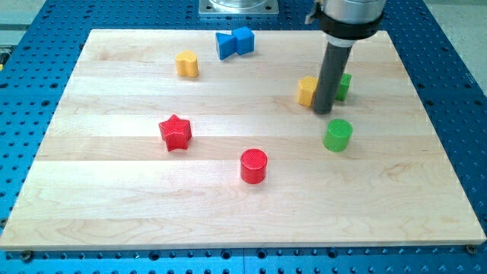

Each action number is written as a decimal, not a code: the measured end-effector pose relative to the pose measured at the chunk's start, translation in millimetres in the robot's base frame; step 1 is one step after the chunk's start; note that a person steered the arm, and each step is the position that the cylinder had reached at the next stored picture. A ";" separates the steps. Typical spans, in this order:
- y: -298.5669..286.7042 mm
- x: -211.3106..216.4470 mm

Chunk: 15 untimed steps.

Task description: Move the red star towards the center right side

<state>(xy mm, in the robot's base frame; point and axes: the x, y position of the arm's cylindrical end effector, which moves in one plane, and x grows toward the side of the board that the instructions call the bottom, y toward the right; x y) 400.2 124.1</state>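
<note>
The red star lies on the wooden board left of the middle. My tip stands at the view's right, far from the star. It is between a yellow block on its left and a green block on its right, both partly hidden by the rod. A green cylinder lies just below and right of the tip.
A red cylinder lies below the middle. A yellow cylinder is at the upper left. Two blue blocks sit together at the view's top. The board rests on a blue perforated table.
</note>
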 end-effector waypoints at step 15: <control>-46.2 32.2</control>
<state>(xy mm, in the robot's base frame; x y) 432.5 78.0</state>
